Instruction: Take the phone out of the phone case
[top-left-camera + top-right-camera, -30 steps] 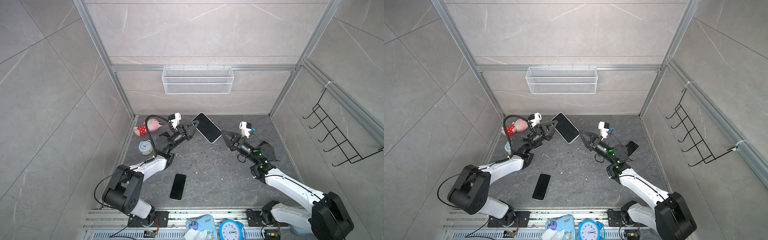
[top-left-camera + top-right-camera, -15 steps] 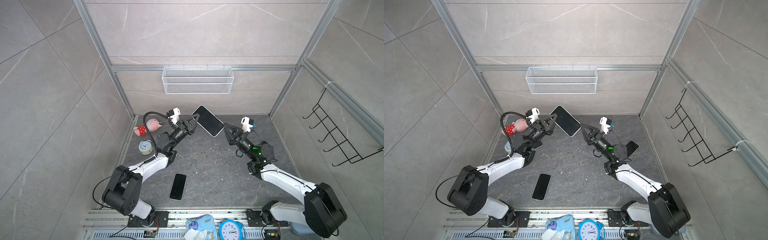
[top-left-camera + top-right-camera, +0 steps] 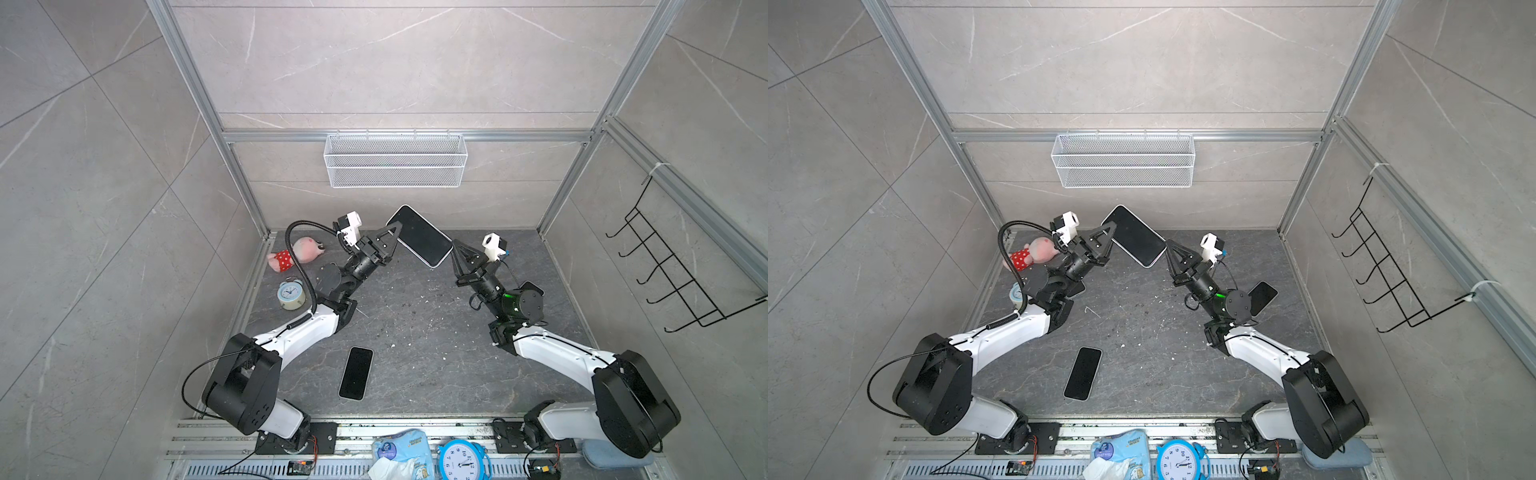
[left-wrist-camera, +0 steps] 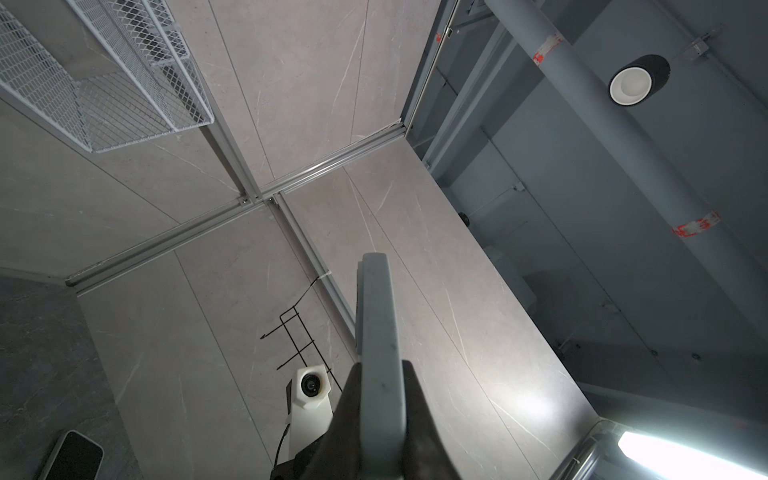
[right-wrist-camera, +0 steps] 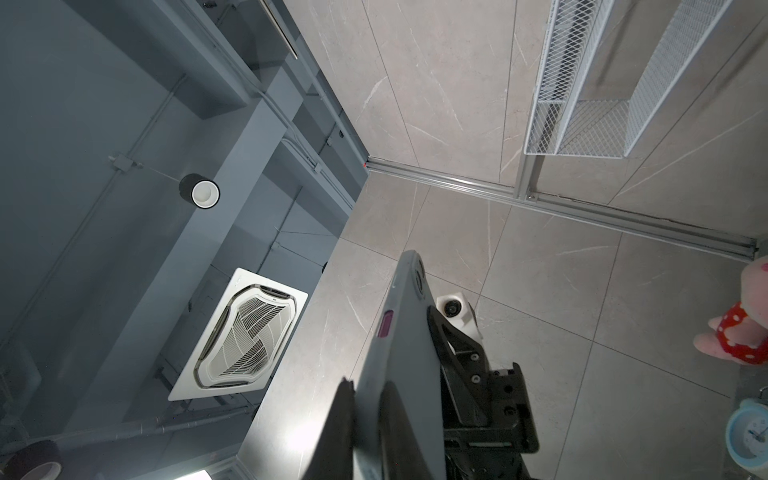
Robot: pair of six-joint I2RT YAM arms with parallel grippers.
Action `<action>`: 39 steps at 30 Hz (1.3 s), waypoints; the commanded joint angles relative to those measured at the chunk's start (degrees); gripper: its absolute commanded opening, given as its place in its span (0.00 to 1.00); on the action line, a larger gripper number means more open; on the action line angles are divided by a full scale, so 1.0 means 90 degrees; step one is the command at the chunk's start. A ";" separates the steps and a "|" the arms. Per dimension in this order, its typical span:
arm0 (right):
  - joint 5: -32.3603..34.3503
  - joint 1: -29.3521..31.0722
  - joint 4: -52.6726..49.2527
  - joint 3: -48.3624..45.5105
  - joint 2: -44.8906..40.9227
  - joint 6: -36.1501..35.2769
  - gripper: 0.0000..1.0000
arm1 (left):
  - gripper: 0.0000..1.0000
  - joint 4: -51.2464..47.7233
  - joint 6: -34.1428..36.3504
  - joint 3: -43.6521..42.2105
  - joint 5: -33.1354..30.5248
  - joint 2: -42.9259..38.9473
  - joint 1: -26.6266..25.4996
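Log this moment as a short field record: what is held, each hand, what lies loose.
held item: cased phone, held above the table, screen up
left hand: shut on one end of it
right hand: shut on the opposite end
separation: not yet done
on table: bare phone, plush toy, small clock

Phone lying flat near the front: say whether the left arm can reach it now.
Probably not yet: the left tool is shut on the cased phone, held aloft with the right tool. Nothing covers the flat phone otherwise.
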 commanded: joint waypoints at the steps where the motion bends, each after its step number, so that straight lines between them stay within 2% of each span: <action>1: -0.0256 0.0189 -0.0611 -0.0019 0.0246 0.0297 0.04 | 0.00 0.0869 -0.0025 0.0518 0.0652 -0.0481 -0.0465; 21: 0.0037 0.0186 -0.0121 -0.0109 0.1095 0.0993 0.09 | 0.00 0.0876 0.0074 0.0767 0.0551 -0.0433 -0.0465; 39: 0.0093 0.0186 -0.0174 -0.0187 0.1305 0.1061 0.10 | 0.00 0.0879 0.0131 0.0865 0.0493 -0.0540 -0.0464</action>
